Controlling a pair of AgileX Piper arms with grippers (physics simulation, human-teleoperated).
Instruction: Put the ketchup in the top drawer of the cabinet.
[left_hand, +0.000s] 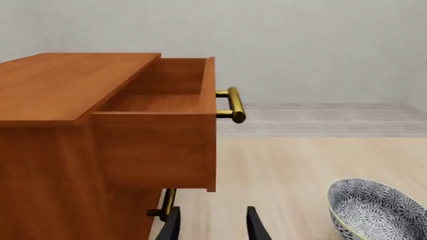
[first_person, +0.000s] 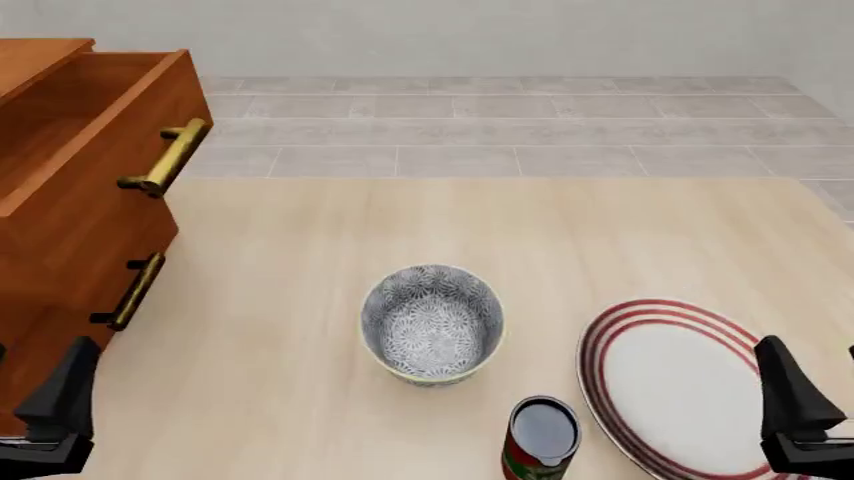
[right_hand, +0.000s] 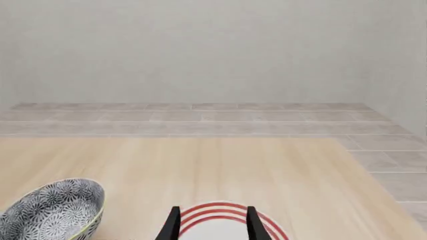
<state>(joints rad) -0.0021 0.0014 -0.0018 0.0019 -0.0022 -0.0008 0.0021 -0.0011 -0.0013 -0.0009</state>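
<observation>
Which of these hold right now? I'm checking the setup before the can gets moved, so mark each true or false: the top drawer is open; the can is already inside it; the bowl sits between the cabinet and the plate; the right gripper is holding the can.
1. The top drawer is open. True.
2. The can is inside the drawer. False: it stands on the table, near the plate.
3. The bowl sits between the cabinet and the plate. True.
4. The right gripper holds the can. False: it is open and empty, above the plate.

Grey patterned bowl (first_person: 431, 323), red-ringed white plate (first_person: 674, 385), pale wooden table (first_person: 280, 300)
</observation>
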